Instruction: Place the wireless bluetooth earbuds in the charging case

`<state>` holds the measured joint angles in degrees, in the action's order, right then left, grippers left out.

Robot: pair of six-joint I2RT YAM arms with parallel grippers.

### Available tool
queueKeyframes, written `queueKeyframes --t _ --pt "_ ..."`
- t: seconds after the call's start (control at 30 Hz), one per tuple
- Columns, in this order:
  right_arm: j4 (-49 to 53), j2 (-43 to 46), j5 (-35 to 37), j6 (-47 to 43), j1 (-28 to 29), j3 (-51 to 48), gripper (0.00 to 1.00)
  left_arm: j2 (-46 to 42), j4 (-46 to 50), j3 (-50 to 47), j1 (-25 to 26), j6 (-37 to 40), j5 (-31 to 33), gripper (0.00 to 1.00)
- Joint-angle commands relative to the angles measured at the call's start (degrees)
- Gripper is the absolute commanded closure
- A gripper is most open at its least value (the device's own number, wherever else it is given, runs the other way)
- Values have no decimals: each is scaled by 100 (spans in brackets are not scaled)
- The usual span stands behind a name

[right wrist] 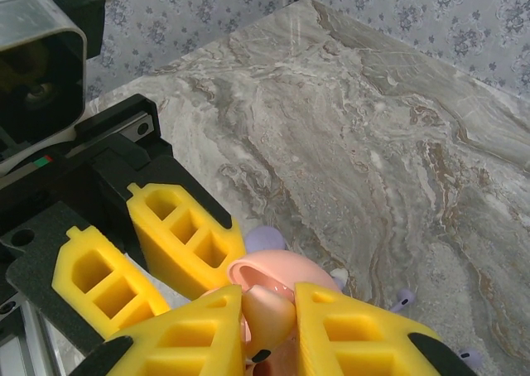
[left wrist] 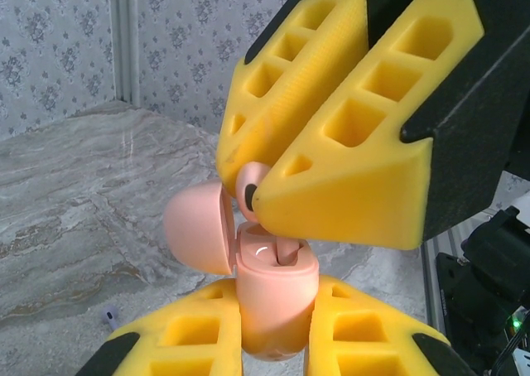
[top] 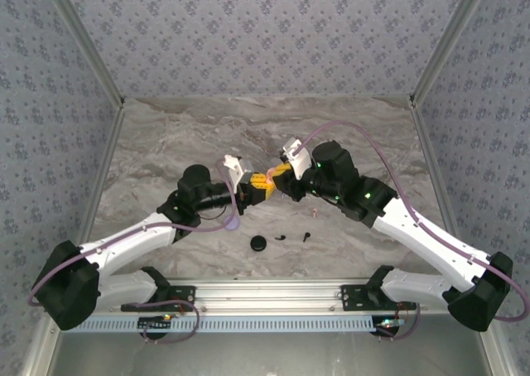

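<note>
Looking down from the overhead camera, I see both arms meeting over the middle of the grey veined marble tabletop (top: 348,127), the left gripper (top: 257,187) and the right gripper (top: 280,175) tip to tip. On the left wrist camera, the left pincer's yellow ribbed fingers (left wrist: 170,343) are pinching the small pale pink rounded plastic charging case (left wrist: 277,297) by its body, upright, with its domed hinged lid (left wrist: 197,237) swung open to the side. The right pincer's yellow fingers (left wrist: 348,136) come in from above, pressed onto a tiny pale pinkish stemmed earbud (left wrist: 251,180) at their very tips. That earbud sits just above the open mouth of the case, on the lid side; I cannot tell whether its stem has entered the well. On the right wrist camera, I make out a small lilac stemmed earbud (right wrist: 403,298) lying loose on the marble beyond the case. From overhead, a black round case (top: 259,243) lies on the table nearer the arm bases, with two tiny black stemmed earbuds (top: 283,238) (top: 306,236) just beside it to the right, apart from each other.
</note>
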<state>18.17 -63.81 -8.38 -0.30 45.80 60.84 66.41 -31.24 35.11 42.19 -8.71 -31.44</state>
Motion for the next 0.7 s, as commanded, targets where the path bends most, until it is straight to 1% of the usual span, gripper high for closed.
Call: queueKeyframes --t 0.0,0.13,0.27,0.33,0.4,0.5,0.57,0.6,0.67 --pt "46 -42 -110 -102 38 -11 78 11 -324 276 50 -61 -46 100" --pt "96 -112 -175 -52 41 30 76 20 -346 267 52 -83 -55 100" --pt "173 -150 -341 52 -27 174 72 20 -376 243 48 -87 -67 100" --pt "221 -134 -420 155 -95 296 64 21 -387 226 51 -88 -62 100" --pt "270 -93 -419 291 -163 438 53 29 -413 202 52 -94 -46 100" --pt "374 7 -435 578 -333 669 43 21 -508 141 52 -122 8 100" --pt "494 85 -446 816 -497 693 40 -2 -595 85 54 -146 60 100" --pt "598 113 -405 963 -612 933 39 0 -643 62 52 -157 92 100" --pt "895 135 -340 1278 -898 1045 38 -14 -747 7 49 -177 144 100"
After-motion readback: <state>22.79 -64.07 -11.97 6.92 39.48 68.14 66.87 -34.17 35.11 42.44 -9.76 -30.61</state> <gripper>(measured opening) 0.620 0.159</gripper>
